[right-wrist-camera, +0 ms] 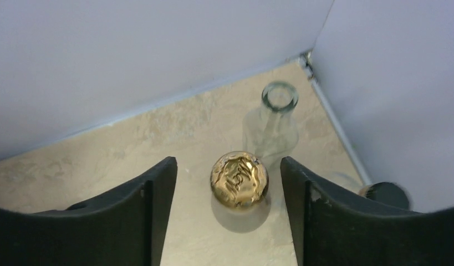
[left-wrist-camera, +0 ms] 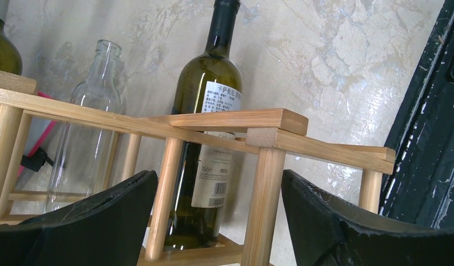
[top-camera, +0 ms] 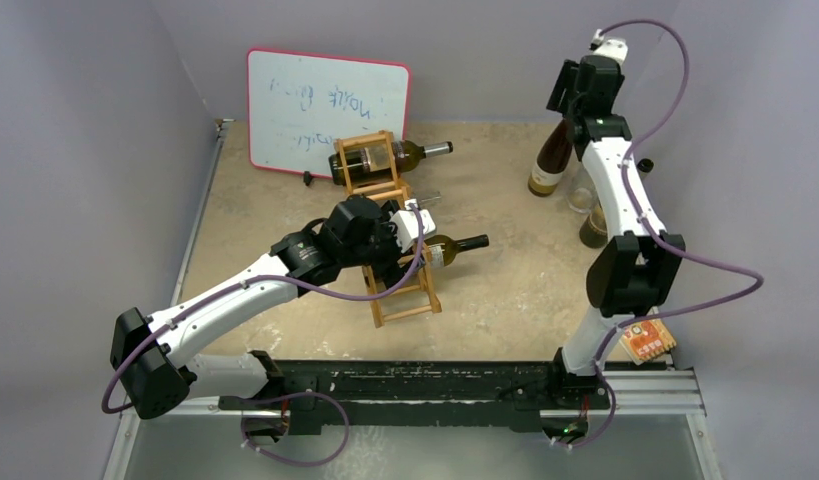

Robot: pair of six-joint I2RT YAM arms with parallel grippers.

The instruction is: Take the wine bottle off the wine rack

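Two released claws to manage. Raise the right claw [right-wrist-camera: 227, 166] straight up off the gold-capped bottle [right-wrist-camera: 239, 179], which stands upright between the parted fingers, untouched. Avoid brushing the clear bottle [right-wrist-camera: 269, 133] just behind. Use the left claw [left-wrist-camera: 219, 177], spread astride a post of the rack [left-wrist-camera: 235, 119] and gripping nothing, to brace the frame. Then go for the green bottle [left-wrist-camera: 205, 88], lying across the rack near mid-table [top-camera: 525, 290], neck poking out rightward. Probably best drawn out along its length, never sideways.

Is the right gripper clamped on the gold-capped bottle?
No, the right gripper stands open, with a gap between each finger and the gold-capped bottle.
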